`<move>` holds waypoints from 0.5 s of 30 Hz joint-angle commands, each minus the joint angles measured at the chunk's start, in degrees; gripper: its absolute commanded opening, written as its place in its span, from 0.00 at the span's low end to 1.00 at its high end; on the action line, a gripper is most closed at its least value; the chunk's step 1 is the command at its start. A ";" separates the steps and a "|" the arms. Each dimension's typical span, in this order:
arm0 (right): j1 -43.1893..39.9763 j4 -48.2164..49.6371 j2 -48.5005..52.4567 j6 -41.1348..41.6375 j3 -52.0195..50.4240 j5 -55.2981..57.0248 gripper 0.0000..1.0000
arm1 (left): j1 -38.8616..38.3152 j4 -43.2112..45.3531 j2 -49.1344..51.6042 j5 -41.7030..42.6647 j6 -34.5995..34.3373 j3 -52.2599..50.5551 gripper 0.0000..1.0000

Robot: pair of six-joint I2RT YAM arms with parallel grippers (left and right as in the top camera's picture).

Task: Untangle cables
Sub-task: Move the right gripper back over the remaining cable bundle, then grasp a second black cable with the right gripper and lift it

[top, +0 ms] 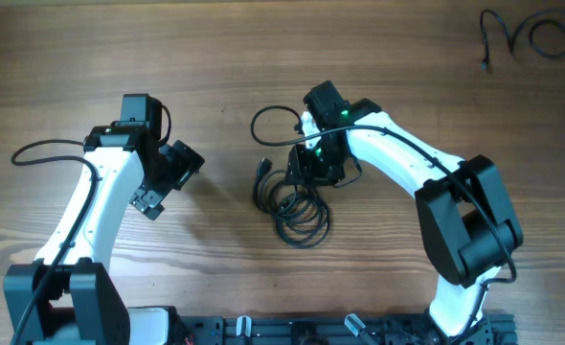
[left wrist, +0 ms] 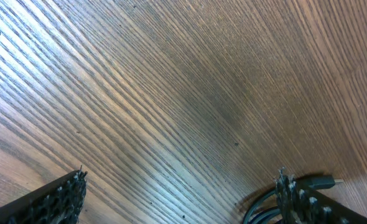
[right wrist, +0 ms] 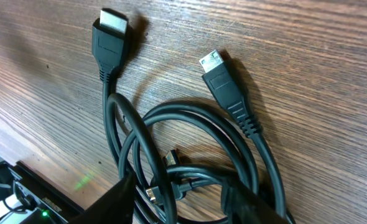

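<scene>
- One cord (top: pixel 531 36) lies alone in a corner of the table (top: pixel 215 57). That one looks done.
- The other cords (top: pixel 297 203) sit in a tangled pile in the middle, not yet pulled apart.
- The right gripper (right wrist: pixel 186 205) has cords between its fingers. I cannot tell if it pinches them.
- The left gripper (top: pixel 168 182) is wide open and holds nothing.

Open wood on the left, a crowded knot at centre

Bare table (top: pixel 225 57) lay between the wide-spread left gripper (top: pixel 168 180) and the cable bundle (top: pixel 297 206), leaving a way in from that side. The bundle's upper right edge was blocked by the right gripper (top: pixel 316 165) and its white arm (top: pixel 397 153), which sat over the loops. A larger plug (right wrist: pixel 111 37) and a smaller plug (right wrist: pixel 224 81) stuck out flat on the wood beside the coils. A separate cable (top: pixel 536 38) lay well apart in the far right corner.
</scene>
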 commanded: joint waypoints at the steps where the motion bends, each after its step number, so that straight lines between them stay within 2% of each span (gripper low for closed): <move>1: 2.19 0.70 1.16 0.04 -0.11 -1.60 0.38 | 0.31 -0.17 -0.98 -1.16 -0.72 -0.33 1.00; 3: 2.60 1.40 1.16 0.50 -0.11 -1.60 0.30 | 0.31 -0.17 -0.98 -1.16 -0.72 -0.33 1.00; 4: 2.58 1.51 1.16 1.40 -0.11 -1.53 0.13 | 0.31 -0.17 -0.98 -1.16 -0.72 -0.33 1.00; 5: 2.58 1.55 1.16 1.46 -0.11 -1.55 0.04 | 0.31 -0.17 -0.98 -1.16 -0.72 -0.33 1.00; 8: 2.54 2.16 0.61 1.42 0.07 -2.54 0.04 | 0.31 -0.17 -0.98 -1.16 -0.72 -0.33 1.00; 10: 2.51 2.16 -1.57 -0.37 1.14 -7.72 0.04 | 0.31 -0.17 -0.98 -1.16 -0.72 -0.33 1.00; 15: 2.47 2.49 -13.90 -0.57 2.25 -8.57 0.04 | 0.31 -0.17 -0.98 -1.16 -0.72 -0.33 1.00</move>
